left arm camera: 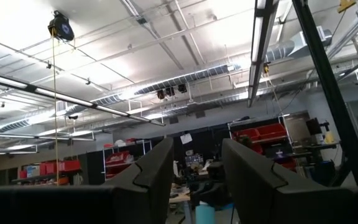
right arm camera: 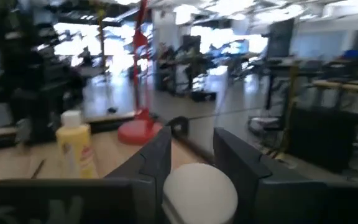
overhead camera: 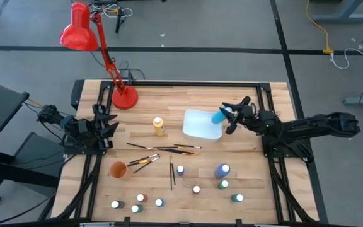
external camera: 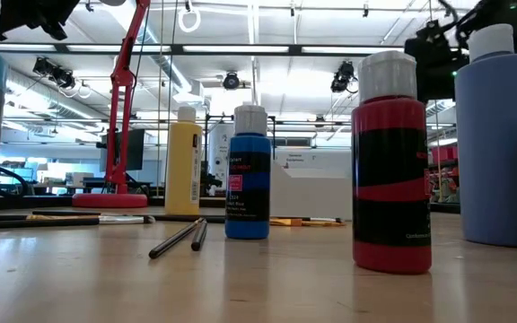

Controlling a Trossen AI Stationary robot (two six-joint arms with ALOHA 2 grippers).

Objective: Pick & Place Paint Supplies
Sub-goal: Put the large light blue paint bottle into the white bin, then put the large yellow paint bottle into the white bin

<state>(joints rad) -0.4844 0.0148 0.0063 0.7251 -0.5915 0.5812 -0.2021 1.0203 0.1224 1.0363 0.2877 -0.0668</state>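
The right tool [overhead camera: 227, 115] grips a blue white-capped paint bottle [overhead camera: 218, 116] over the right edge of the white rectangular tray [overhead camera: 200, 124] near the wooden table's [overhead camera: 257, 157] far side. The left tool [overhead camera: 111, 123] hangs open by the left edge.

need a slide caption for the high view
Right gripper holds a blue bottle over the white tray; left gripper waits at the table's left edge.
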